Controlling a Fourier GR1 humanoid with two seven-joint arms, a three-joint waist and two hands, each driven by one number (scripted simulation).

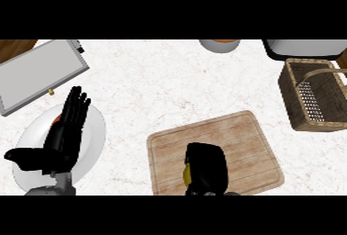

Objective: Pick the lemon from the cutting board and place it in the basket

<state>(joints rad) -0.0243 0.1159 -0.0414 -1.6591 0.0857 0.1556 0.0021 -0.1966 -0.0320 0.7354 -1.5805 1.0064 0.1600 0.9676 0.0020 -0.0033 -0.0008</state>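
Lemon (186, 171) is on the cutting board (237, 137), down near the board's front edge, but you only get a thin yellow sliver of it on the left side of the right hand (205, 166). That hand is sitting right on top of it, fingers curled down around it, so it looks like the lemon is wrapped in the grip. Can't tell if it's lifted off the wood or still touching it, the hand hides too much.

Cutting board itself is a light wooden one with plank lines, turned a bit askew on the white marbled counter (169, 78), lower middle of the view.

Basket (298, 101) is a brown wicker one over at the right edge, well apart from the board, up and to the right of it. There's a curved handle across it and a pale mesh-looking patch inside.

Left hand (68, 126) is off at the left with its fingers straight and pointing up, holding nothing, resting over a white plate (95, 137). A bit of something orange-red peeks out on the plate beside the fingers.

Other stuff: a grey tray (41, 73) at the upper left, tilted diagonally, a bowl (220, 44) cut off at the top edge, and a dark-rimmed pale thing (305, 48) at the top right, just behind the basket.
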